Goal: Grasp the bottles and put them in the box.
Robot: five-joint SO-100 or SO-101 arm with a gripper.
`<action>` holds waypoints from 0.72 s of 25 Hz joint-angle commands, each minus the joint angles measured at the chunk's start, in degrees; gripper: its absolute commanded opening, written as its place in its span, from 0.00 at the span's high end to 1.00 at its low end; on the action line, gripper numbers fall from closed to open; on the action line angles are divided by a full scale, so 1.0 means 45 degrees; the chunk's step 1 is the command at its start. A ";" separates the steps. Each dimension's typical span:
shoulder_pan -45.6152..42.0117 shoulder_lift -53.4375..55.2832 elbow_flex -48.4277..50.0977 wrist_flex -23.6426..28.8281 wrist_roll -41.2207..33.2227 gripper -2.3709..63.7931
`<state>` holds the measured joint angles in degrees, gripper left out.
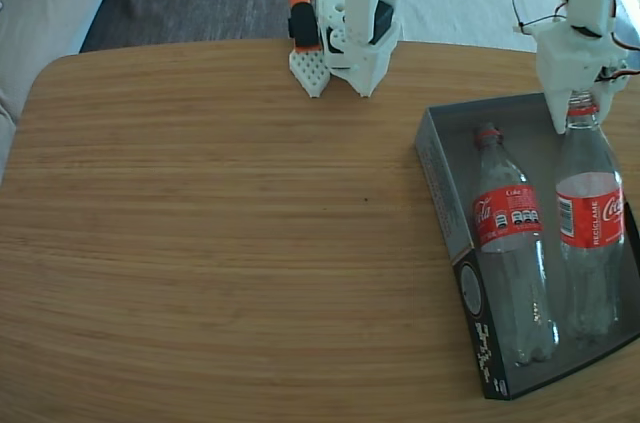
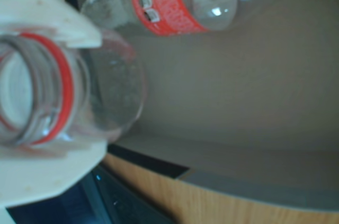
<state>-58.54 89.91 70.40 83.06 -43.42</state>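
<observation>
The white two-finger gripper (image 1: 580,101) is clamping the neck of a clear plastic Coca-Cola bottle with a red label and red neck ring (image 1: 588,228), its jaws sitting narrow on either side of the open mouth, as the wrist view shows with the pale fingers (image 2: 50,15) flanking the ring of that bottle (image 2: 79,102). This bottle is held tilted, neck raised, over the shallow cardboard box with a grey floor and black outer side (image 1: 440,178), along the box's right wall in the fixed view, while the second clear red-labelled bottle (image 1: 512,248) is resting beside it toward the box's left wall, near but apparently not touching. The box itself is sitting at the right edge of the wooden table (image 1: 220,233). Judging by this, the placing of the last bottle is under way; the next move probably calls for spreading the jaws and lifting clear without dragging the neck. The held bottle's label is showing "Coca-Cola" script and what looks like "RECICLAME"; the white print on the box's side is too small to read.
</observation>
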 commanded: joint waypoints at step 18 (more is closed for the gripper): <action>-0.1445 0.0254 0.1777 -0.0137 -0.0039 0.97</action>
<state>-64.78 89.91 79.89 82.88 -43.33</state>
